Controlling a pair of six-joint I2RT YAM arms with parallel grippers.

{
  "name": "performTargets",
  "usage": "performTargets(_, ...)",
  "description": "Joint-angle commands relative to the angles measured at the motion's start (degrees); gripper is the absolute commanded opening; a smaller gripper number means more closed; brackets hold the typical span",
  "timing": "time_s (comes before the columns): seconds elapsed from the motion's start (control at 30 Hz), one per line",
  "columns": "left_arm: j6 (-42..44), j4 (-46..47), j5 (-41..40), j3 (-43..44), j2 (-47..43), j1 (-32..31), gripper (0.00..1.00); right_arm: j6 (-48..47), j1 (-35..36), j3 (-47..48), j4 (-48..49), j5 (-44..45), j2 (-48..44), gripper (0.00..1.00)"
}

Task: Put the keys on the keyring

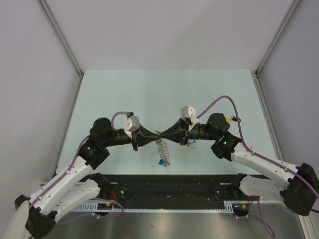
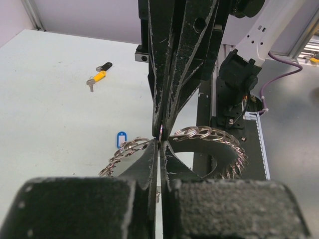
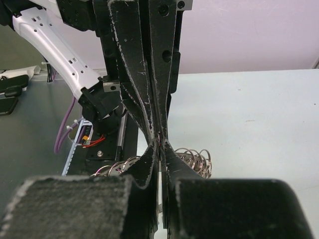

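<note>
The keyring [image 1: 163, 151], a coil of silver wire loops, hangs between my two grippers, which meet tip to tip over the middle of the table. My left gripper [image 1: 155, 135] is shut on its top edge, and so is my right gripper [image 1: 165, 134]. In the left wrist view the gripper [image 2: 159, 143] pinches the ring [image 2: 204, 133], with a blue-tagged key [image 2: 121, 139] beyond it. Yellow [image 2: 98, 76] and black [image 2: 106, 65] headed keys lie on the table. In the right wrist view the gripper [image 3: 159, 144] pinches the coil [image 3: 197, 157].
The pale green table [image 1: 124, 94] has grey walls at the left, right and back. A black rail with cable chain [image 1: 164, 186] runs along the near edge between the arm bases. The loose keys [image 1: 188, 144] lie just under my right wrist.
</note>
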Motion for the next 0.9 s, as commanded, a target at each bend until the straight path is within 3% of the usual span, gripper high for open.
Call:
performTargets(0.0, 0.8, 0.0, 0.9, 1.5, -0.1, 0.1, 0.00, -0.3, 0.9, 1.1, 3.3, -0.1, -0.4, 0.02)
performTargets(0.07, 1.5, -1.2, 0.2, 1.6, -0.3, 0.1, 0.00, 0.1, 1.0, 1.9, 1.3, 0.5, -1.1, 0.16)
performTargets(0.1, 1.8, -1.6, -0.2, 1.6, -0.4, 0.0, 0.00, 0.2, 1.0, 2.1, 0.5, 2.1, -1.5, 0.32)
performTargets(0.17, 4.2, -3.2, -1.7, 1.7, -0.6, 0.0, 0.00, 0.0, 1.0, 2.7, -3.5, 4.7, -3.5, 0.43)
performTargets(0.2, 5.2, -3.3, -2.1, 1.7, -0.7, 0.1, 0.00, -0.4, 1.0, 3.6, -5.5, 7.5, -4.2, 0.55)
performTargets(0.4, 9.4, -9.4, -3.7, 2.9, -0.2, 0.1, 0.00, 0.0, 0.2, 8.1, -21.6, 16.7, -9.9, 0.84)
performTargets(0.57, 11.9, -13.3, -4.3, 3.7, -0.3, 0.2, 0.00, 2.5, -0.4, 8.5, -33.0, 28.3, -14.7, 0.98)
performTargets(0.73, 11.7, -13.9, -4.2, 3.5, -0.6, 0.2, 0.00, 4.0, -3.7, 8.9, -44.5, 29.6, -14.9, 0.89)
performTargets(0.87, 11.6, -15.1, -4.2, 3.9, 0.4, 0.2, 0.00, 5.1, -5.0, 8.8, -50.3, 35.9, -11.3, 0.86)
